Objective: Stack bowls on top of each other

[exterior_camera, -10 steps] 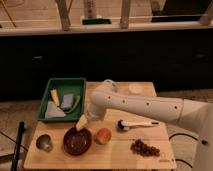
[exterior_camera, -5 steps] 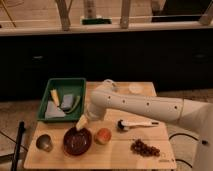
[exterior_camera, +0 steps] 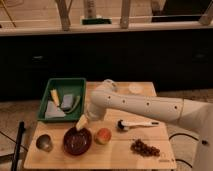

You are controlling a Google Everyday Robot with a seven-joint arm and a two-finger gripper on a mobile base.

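Nothing has shifted since the earlier frames: your arm (exterior_camera: 145, 106) holds the same reach across the tabletop (exterior_camera: 120, 152), and every item sits where it did. Your pincer (exterior_camera: 81, 123) hangs just above the far rim of the dark bowl (exterior_camera: 77, 141), and you cannot tell whether it is open or closed. That bowl sits near the front edge, between a small metal cup (exterior_camera: 44, 142) on one side and an orange fruit (exterior_camera: 103, 135) on the other. Behind them a green tray (exterior_camera: 47, 100) holds a few items. You also have a white-handled brush (exterior_camera: 136, 124) and a cluster of grapes (exterior_camera: 145, 147) further along.
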